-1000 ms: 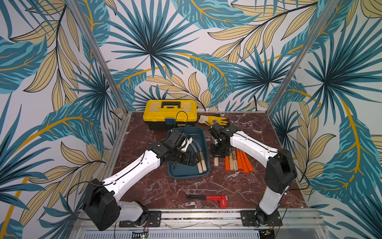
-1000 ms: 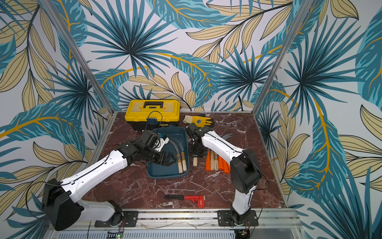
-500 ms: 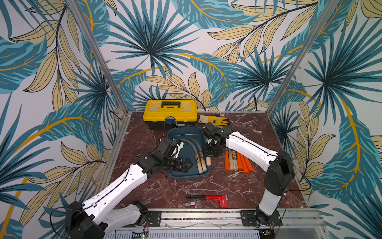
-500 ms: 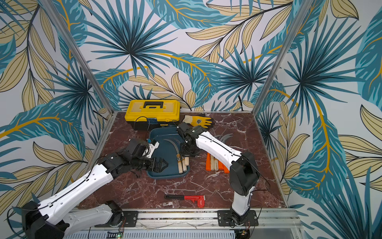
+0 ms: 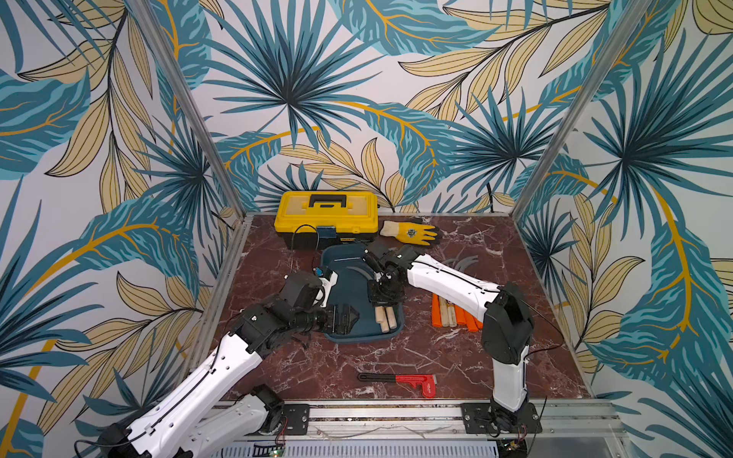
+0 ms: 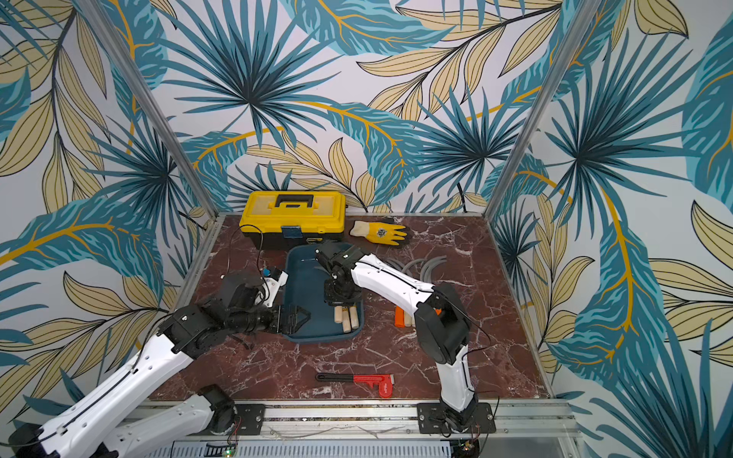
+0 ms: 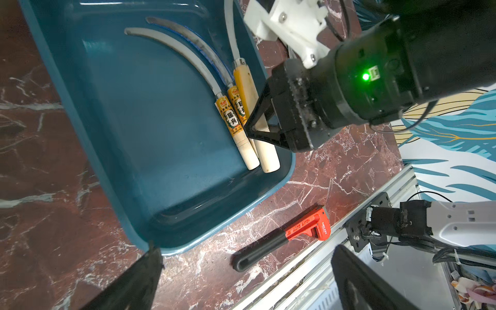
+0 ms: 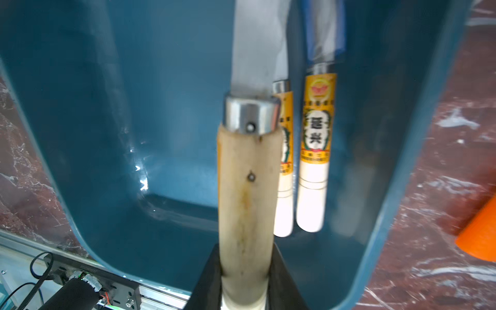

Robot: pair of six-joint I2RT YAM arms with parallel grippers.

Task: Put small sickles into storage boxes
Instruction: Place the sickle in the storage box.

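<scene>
Right hand (image 5: 384,296) clenched on 1 wooden-handled sickle (image 8: 247,188) over tray (image 5: 357,339). 2 labelled sickles (image 7: 236,118) lie inside. Left hand (image 5: 344,319) released, at tray corner.

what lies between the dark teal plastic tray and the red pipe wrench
Only bare marble tabletop separates the teal tray from the red wrench, in both top views.

Right gripper (image 5: 384,304) moved leftward, bringing pale wooden-handled, grey-bladed sickle (image 8: 247,201) over shallow dark teal-blue plastic tray (image 5: 349,273); left gripper (image 5: 346,318) withdrew toward lower left.
</scene>
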